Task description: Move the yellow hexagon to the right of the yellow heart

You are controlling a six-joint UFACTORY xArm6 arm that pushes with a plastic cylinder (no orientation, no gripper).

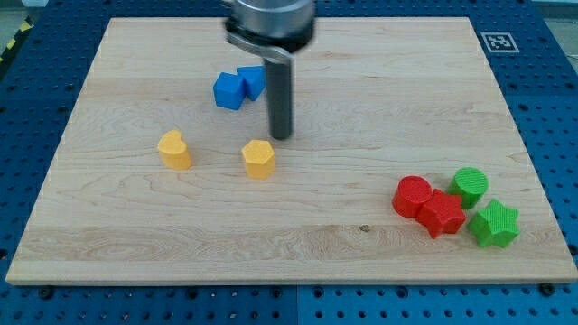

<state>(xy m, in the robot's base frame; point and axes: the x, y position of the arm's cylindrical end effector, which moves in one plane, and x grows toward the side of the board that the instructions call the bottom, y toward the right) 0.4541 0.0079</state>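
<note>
Landmark: yellow hexagon (258,159).
Its left: open surface (298,244) up to yellow heart (174,150).
Its upper right: my tip (283,136), close.
Above: blue blocks (239,87).
Right: open until red-green cluster (454,208).

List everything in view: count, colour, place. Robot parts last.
yellow heart: 1, yellow, left of board centre
yellow hexagon: 1, yellow, near centre, to the view's right of the heart, apart from it
blue blocks: 2, blue, touching, upper middle; exact shapes hard to tell
red cylinder: 1, red, lower right cluster, its left end
red star: 1, red, lower right cluster, touching the red cylinder
green cylinder: 1, green, lower right cluster, top
green star: 1, green, lower right cluster, far right
wooden board: 1, light wood, fills most of the view
blue pegboard: 1, blue, around the board
marker tag: 1, black and white, board's top right corner
my tip: 1, dark rod, just above and right of the hexagon, to the right of the blue blocks
</note>
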